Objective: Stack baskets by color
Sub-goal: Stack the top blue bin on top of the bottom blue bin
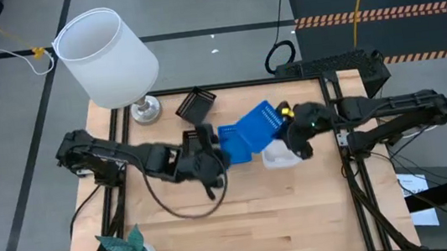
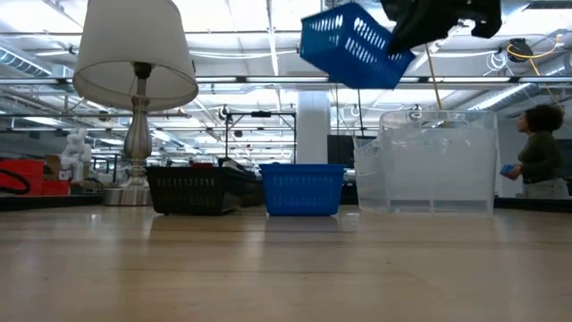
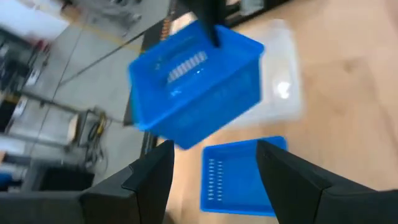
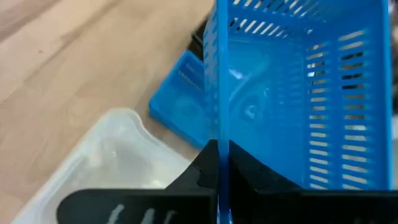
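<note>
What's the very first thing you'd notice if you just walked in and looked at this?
Probably the bright blue basket tipped in the air above the table, pinched by its wall in the right gripper. Under it another blue basket sits on the table, with a clear basket on one side and a black basket on the other. A big white lamp stands at the far left corner.
</note>
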